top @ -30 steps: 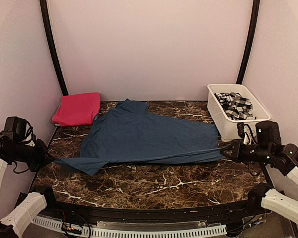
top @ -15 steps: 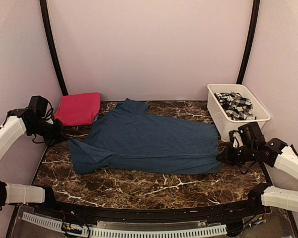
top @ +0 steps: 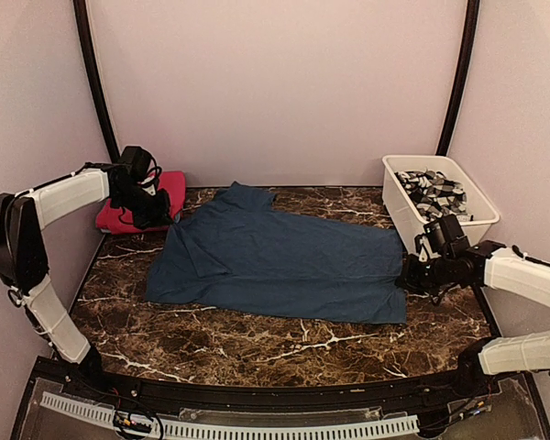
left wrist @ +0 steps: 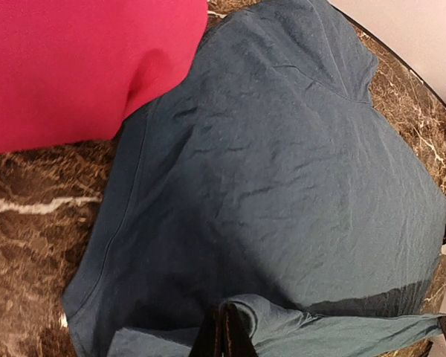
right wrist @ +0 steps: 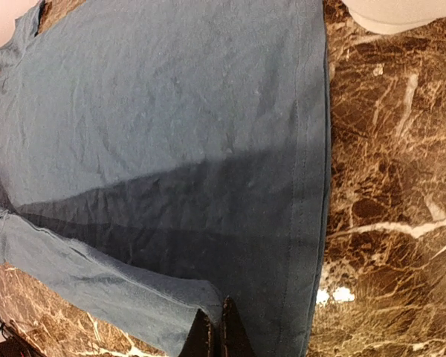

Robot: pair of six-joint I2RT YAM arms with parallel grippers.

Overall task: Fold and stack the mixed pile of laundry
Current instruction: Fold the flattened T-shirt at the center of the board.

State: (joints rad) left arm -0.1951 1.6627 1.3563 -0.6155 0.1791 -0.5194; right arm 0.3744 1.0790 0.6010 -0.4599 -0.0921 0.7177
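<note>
Pinching the blue garment at both ends

Both tools grip the dark blue garment (top: 275, 261), which lies spread across the middle of the marble tabletop (top: 257, 344). It is mostly flat, with its long side running left to right.

The left tool (top: 156, 213) is at the garment's far-left end, just beside the pink garment (top: 147, 194) that sits folded in the far-left corner. In the left wrist view its two fingers (left wrist: 212, 342) are pressed together with no gap. A fold of the blue cloth rises to them from the layer below, and a narrow doubled-over strip runs off along the lower edge of that view. The pink garment meets the blue one's edge there; which lies on top I cannot tell.

The right tool (top: 408, 278) is at the garment's right edge, near its front corner and low over the tabletop. The right wrist view shows its fingers (right wrist: 202, 342) closed tight on a raised fold of the same cloth. The fold is next to the stitched hem, with bare marble just beyond.

Behind the right tool, on the right side of the tabletop, stands a white tub (top: 396, 206) holding the grey-and-white patterned cloth (top: 433, 194). The tub is near the blue garment's right edge; whether they touch I cannot tell.
</note>
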